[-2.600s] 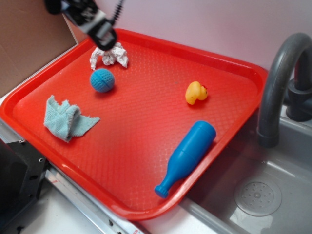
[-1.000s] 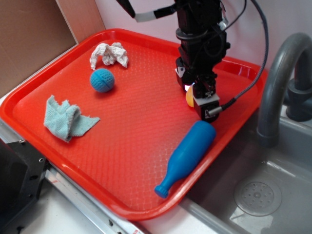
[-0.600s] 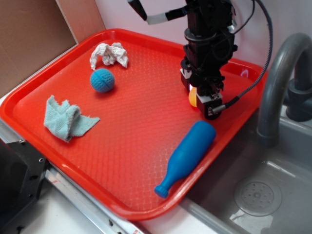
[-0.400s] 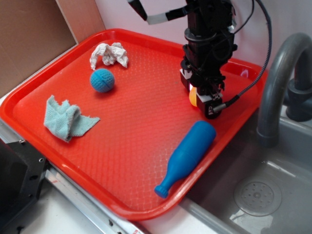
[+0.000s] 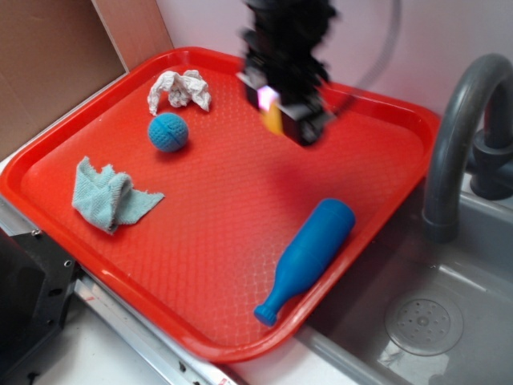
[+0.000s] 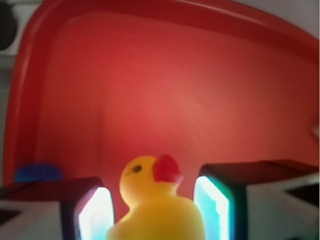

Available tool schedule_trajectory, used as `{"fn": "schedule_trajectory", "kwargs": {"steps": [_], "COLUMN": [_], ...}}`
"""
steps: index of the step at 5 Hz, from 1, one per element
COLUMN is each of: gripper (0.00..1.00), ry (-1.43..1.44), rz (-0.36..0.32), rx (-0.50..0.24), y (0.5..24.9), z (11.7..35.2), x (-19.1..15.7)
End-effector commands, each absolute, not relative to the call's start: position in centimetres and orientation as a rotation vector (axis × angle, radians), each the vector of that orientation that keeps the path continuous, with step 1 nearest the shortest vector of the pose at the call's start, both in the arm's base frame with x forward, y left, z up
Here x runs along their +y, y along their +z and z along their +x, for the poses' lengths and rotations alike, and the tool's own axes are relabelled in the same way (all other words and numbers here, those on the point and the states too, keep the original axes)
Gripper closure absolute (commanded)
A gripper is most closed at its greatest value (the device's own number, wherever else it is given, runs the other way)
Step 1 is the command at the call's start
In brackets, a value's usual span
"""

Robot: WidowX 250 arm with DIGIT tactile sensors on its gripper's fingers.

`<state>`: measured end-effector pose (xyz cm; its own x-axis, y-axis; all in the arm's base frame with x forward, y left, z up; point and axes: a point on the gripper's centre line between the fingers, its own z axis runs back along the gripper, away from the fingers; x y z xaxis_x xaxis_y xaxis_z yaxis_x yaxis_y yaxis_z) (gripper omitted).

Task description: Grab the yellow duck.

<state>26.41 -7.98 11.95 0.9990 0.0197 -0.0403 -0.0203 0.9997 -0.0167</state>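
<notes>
the pincer (image 5: 276, 112) is squeezing the yellow duck (image 6: 155, 202) between its two fingers (image 6: 95, 212), up in the air above the red tray (image 5: 240, 216).

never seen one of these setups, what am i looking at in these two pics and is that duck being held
It is a robot arm working over a red tray beside a sink. One picture is taken from outside, looking down on the tray; the other comes from a camera on the arm's wrist, looking past its two fingers. On the tray lie a blue ball, a light blue cloth, crumpled white paper and a blue bowling pin. The gripper, blurred, has the yellow duck between its fingers, apparently lifted off the tray.
</notes>
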Motion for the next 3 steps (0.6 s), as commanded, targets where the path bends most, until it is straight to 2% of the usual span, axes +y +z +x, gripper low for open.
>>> {"fn": "schedule_trajectory", "kwargs": {"steps": [1, 2, 3], "gripper": [1.00, 1.00, 1.00], "ry": [0.127, 0.207, 0.168], "rz": [-0.088, -0.062, -0.105], "rx": [-0.068, -0.091, -0.059], "y": [18.8, 19.7, 19.5], "z": [21.4, 19.2, 18.5], "x": [-5.8, -4.7, -3.8]}}
